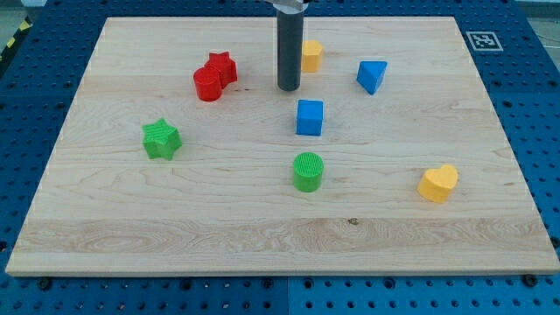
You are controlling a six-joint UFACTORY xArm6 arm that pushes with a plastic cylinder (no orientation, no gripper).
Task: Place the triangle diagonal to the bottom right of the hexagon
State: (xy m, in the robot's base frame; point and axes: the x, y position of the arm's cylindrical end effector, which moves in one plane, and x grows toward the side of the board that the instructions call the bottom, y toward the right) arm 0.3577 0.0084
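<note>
Blue triangle [372,75]: a small solid prism resting flat on the wooden board [175,210], in the upper right part of the view, one corner pointing toward the view's bottom. Yellow hexagon [310,54]: a small prism near the view's top centre, its left side hidden behind the dark rod. The triangle lies to the hexagon's right and slightly lower, well apart from it.

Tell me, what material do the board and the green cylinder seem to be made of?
The board looks like pale wood with a smooth matte finish: grain lines and plank seams show. The green cylinder looks like matte plastic, possibly 3D-printed, since fine ridges cross its top.
</note>
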